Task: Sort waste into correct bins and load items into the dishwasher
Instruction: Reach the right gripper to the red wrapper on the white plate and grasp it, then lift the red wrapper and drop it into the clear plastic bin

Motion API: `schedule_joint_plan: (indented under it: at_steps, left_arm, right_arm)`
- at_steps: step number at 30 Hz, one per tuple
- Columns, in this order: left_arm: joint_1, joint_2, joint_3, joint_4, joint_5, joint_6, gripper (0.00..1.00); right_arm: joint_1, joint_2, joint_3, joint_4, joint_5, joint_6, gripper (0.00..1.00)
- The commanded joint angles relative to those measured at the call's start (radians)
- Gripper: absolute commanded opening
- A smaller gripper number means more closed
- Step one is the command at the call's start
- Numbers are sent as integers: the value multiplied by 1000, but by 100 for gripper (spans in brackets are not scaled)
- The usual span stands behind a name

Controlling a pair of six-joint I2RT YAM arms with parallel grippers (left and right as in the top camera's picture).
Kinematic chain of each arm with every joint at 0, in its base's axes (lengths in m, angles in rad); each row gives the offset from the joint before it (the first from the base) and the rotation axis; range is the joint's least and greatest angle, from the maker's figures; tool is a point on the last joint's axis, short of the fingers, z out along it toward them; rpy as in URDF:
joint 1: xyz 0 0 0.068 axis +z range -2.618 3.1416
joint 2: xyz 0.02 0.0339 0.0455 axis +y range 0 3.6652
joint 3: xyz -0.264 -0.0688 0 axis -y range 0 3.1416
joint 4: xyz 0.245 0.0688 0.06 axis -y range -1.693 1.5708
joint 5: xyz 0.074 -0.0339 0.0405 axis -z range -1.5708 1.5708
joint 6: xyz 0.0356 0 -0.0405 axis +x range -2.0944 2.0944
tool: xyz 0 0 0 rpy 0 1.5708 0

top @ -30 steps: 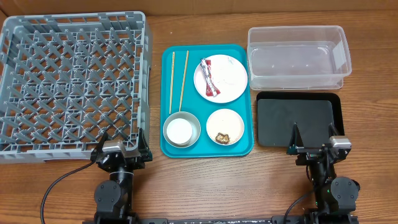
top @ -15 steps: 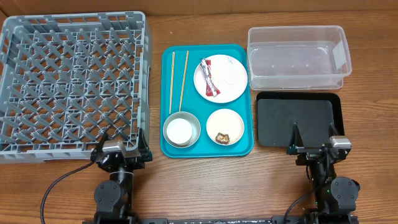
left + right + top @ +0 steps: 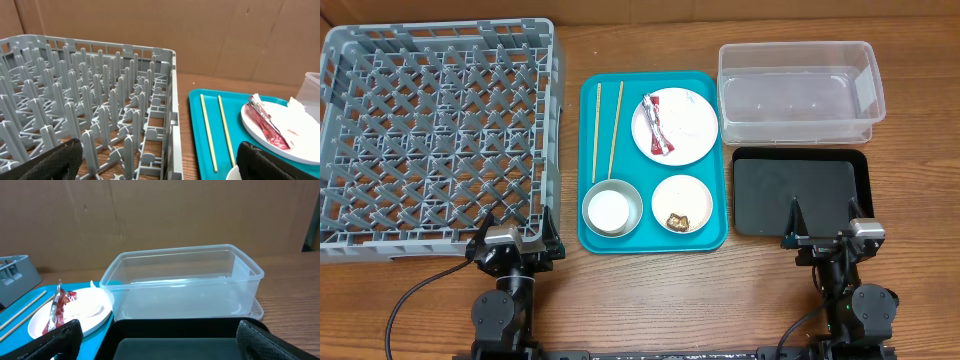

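The teal tray (image 3: 640,170) holds two wooden chopsticks (image 3: 606,130), a white plate (image 3: 692,128) with the red-and-white wrapper (image 3: 657,126), a steel-grey bowl (image 3: 634,200) with a white cup (image 3: 608,209) inside, and a pinkish bowl (image 3: 682,195) with a brown morsel (image 3: 677,219). A white napkin (image 3: 299,107) lies on the plate. The grey dish rack (image 3: 440,30) stands at the left. My left gripper (image 3: 517,228) is open and empty at its front right corner. My right gripper (image 3: 825,222) is open and empty over the black tray's (image 3: 800,185) front edge.
The clear tub (image 3: 798,90) stands behind the black tray at the right and has nothing in it. A brown cardboard wall (image 3: 160,215) closes off the far side of the wooden table (image 3: 650,300).
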Motion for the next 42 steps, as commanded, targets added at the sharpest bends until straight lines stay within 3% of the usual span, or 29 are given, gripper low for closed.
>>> schedule_joint_plan:
  at_steps: [1,15,22,26,29,32,37,42]
  left_arm:
    - [5,-2,-3,2,-5,15,100]
    - [5,-2,-3,4,-4,12,100]
    - [4,-2,-3,21,240,-87,100]
    - [4,-2,-1,165,335,-78,100]
    - [5,-2,14,274,336,-90,100]
    - [5,2,72,267,336,-135,100]
    - [5,73,264,95,321,-134,100]
    - [5,256,515,-148,314,-113,100]
  right_arm:
    - [-3,-5,-10,5,6,-3,100]
    - [-3,-5,-10,19,6,-3,100]
    - [-3,-5,-10,39,-154,-2,100]
    - [-3,-5,11,149,-270,-1,100]
    - [-3,5,100,137,-275,40,100]
    - [-3,71,222,96,-290,77,100]
    - [-3,332,476,-45,-369,77,100]
    - [-3,705,834,-272,-504,77,100]
